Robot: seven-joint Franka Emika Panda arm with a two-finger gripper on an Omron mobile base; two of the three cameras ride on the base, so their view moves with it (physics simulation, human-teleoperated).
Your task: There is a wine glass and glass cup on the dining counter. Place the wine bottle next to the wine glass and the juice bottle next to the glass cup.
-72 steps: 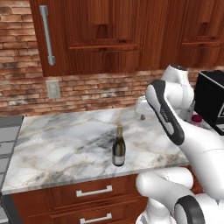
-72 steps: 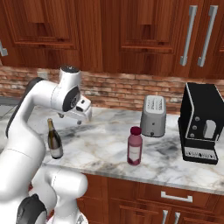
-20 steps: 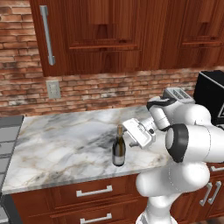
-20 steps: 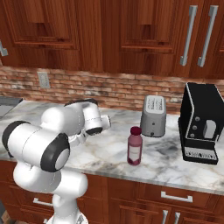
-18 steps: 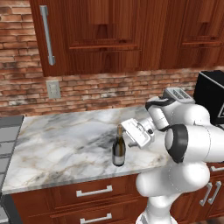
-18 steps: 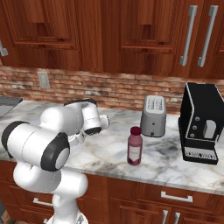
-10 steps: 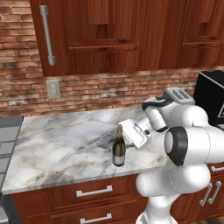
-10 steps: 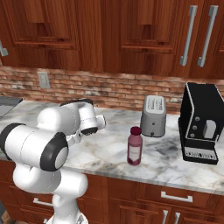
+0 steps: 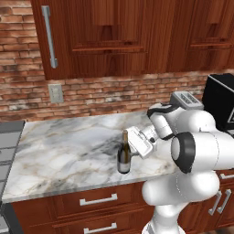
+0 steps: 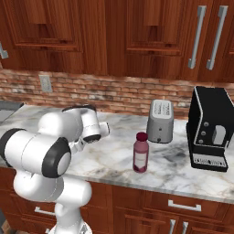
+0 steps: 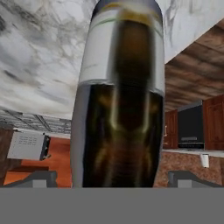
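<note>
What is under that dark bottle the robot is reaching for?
The wine bottle stands upright on the marble worktop, near its front edge. Below the worktop are wooden drawers. The gripper is right beside the bottle.

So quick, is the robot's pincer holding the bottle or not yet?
Pincer: open, one fingertip on each side of the wine bottle, not yet closed on it.

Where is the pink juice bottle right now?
In the right base view, the juice bottle stands upright on the marble worktop, in front of the silver toaster, with the black coffee machine to its right.
</note>
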